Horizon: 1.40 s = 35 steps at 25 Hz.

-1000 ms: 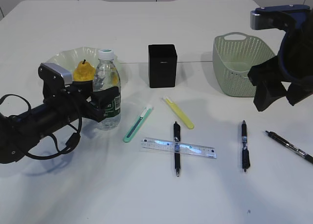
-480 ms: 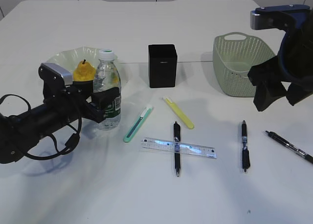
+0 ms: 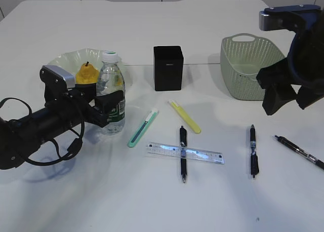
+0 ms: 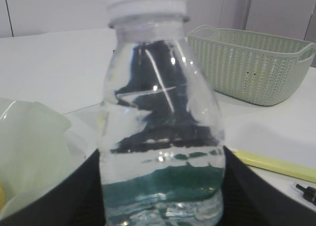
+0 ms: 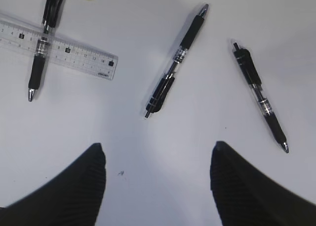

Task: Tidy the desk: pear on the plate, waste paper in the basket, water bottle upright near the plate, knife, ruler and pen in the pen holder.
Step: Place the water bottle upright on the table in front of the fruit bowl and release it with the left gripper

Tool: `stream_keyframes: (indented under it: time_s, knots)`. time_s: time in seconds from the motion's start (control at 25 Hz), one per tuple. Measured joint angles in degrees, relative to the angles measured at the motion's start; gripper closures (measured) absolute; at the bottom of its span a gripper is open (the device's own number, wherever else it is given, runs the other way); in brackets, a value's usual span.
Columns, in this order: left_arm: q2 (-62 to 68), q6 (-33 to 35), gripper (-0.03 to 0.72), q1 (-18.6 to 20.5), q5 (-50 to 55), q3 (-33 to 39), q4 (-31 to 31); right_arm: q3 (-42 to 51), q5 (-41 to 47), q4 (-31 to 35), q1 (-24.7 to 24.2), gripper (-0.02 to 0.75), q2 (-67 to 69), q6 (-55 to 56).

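Upright water bottle (image 3: 111, 90) beside plate (image 3: 66, 60) bearing yellow pear (image 3: 86, 74).

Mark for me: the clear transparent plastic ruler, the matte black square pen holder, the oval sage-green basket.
clear transparent plastic ruler (image 3: 202, 155), exterior view, right half of its flat face.
matte black square pen holder (image 3: 168, 72), exterior view, front wall.
oval sage-green basket (image 3: 243, 82), exterior view, perforated front wall.

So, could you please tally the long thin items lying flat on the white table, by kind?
Black click pens: 3
Slim plastic utility knives: 2, mint-green, yellow
Clear plastic ruler: 1
Total: 6
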Motion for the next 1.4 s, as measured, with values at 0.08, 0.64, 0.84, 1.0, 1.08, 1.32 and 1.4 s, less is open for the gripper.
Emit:
stream_keyframes:
  time_s: [0.08,0.64,0.84,1.0,1.08,1.32,1.4]
  knots:
    - [0.0,0.0,0.272,0.0,0.0,0.0,0.0,0.0,0.0,0.0,0.0,0.244,0.0,0.0]
    - [0.0,0.0,0.223,0.0,0.22,0.0,0.0,0.0,-0.14,0.0,0.0,0.244,0.0,0.0]
    - [-0.36,0.0,0.201,0.0,1.18,0.0,0.0,0.0,-0.14,0.0,0.0,0.244,0.0,0.0]
    - [-0.36,0.0,0.188,0.0,1.69,0.0,0.03,0.0,-0.23,0.0,0.0,0.244,0.0,0.0]
    - [-0.36,0.0,0.167,0.0,2.4,0.11,0.25,0.0,-0.23,0.0,0.0,0.244,0.0,0.0]
    - [-0.36,0.0,0.103,0.03,6.37,0.61,0.25,0.0,-0.23,0.0,0.0,0.244,0.0,0.0]
    - [-0.49,0.0,0.099,0.03,6.37,0.61,0.25,0.0,-0.23,0.0,0.0,0.244,0.0,0.0]
